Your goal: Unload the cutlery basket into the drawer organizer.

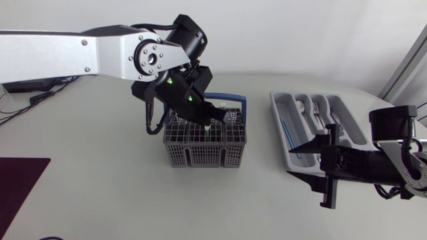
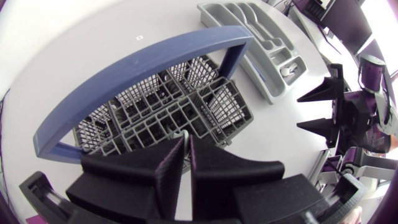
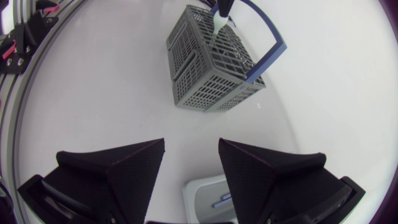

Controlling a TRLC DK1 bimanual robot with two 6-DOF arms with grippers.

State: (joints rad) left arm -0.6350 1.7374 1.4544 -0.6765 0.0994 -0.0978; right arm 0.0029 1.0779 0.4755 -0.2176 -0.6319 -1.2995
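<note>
White table (image 1: 100,190): one basket (image 1: 200,152), one organizer (image 1: 281,121); left claw (image 2: 186,140) tight on pale handle (image 3: 219,22), right claw (image 3: 191,144) wide, empty.

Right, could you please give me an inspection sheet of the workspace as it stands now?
Surface: pale grey table, matte.
Job's things: grey cutlery basket with blue handle, upright mid-table; grey drawer organizer to its right, holding a fork and a thin blue piece.
Clutter: dark maroon mat near the table's left edge.
Hands: left hand over the basket, shut on a pale utensil; right hand open and empty, beside the organizer.
Cables: black loop hanging from the left arm, beside the basket.
Surroundings: black box with cables at the far left, metal frame upright at the right.
</note>
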